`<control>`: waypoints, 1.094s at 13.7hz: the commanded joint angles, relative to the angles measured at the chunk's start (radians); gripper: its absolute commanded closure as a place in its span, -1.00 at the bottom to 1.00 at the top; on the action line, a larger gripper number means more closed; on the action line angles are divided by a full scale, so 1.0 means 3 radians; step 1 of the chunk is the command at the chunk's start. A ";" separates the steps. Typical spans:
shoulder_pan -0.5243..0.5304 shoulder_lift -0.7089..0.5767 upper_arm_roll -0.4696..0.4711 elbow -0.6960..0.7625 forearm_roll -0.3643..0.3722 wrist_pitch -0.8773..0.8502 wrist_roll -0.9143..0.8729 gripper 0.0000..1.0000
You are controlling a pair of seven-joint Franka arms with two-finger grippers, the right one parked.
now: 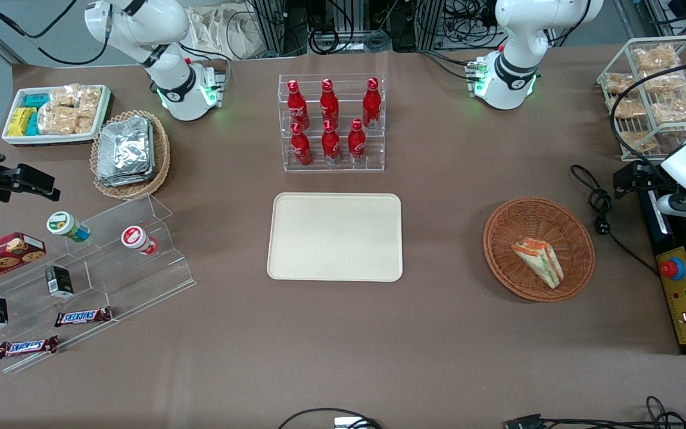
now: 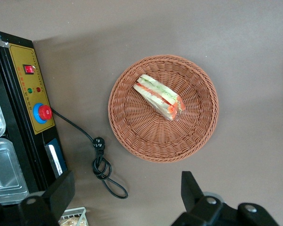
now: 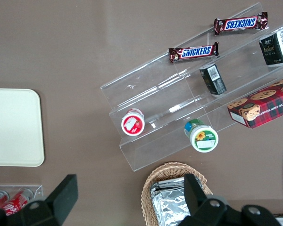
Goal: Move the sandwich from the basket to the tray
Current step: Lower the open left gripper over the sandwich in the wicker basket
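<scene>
A small triangular sandwich (image 1: 539,260) of pale bread, layered with orange-red and green filling and sealed in glossy clear wrap, is seen lying on its side in a round, shallow, orange-brown woven wicker basket (image 1: 575,228). The basket is set on the matte brown table cover (image 1: 438,333) toward the working arm's end. Well apart from it, at the middle of the table, a large flat cream-beige rectangular plastic tray (image 1: 334,236) with rounded corners and a low rim is found with nothing on it.

The left arm's black two-finger gripper (image 2: 127,197) is held high above the table near the basket, touching nothing; its fingers (image 2: 191,188) are spread wide apart. This spread is shown only by the left wrist view; in the front view the arm is cut by the frame edge.

The wrist view also reveals the sandwich's layered cut face and the tight concentric weave of the basket. Beside the basket a coiled black cable (image 2: 102,165) and a black control box with a yellow panel and a red round button (image 2: 43,113) are seen. The front view shows the tiered clear acrylic rack of red bottles (image 1: 331,122), farther from the camera than the tray
</scene>
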 commanded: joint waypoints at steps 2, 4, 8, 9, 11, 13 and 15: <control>0.0036 -0.0041 -0.0014 -0.0019 -0.0080 0.0011 -0.0047 -1.00; 0.0011 0.0061 -0.0019 0.0179 -0.0034 -0.0126 -0.0042 -1.00; 0.0021 0.0144 -0.0014 0.0094 -0.0065 -0.0276 -0.0866 -1.00; 0.0016 0.0149 -0.0014 0.0013 -0.0085 -0.0230 -0.1265 -1.00; 0.0026 0.0184 -0.0014 -0.0146 -0.0243 0.0025 -0.1916 -1.00; 0.0041 0.0189 -0.0009 -0.0447 -0.0423 0.0484 -0.2367 -1.00; 0.0031 0.0179 -0.0009 -0.0850 -0.0423 0.1031 -0.2740 -1.00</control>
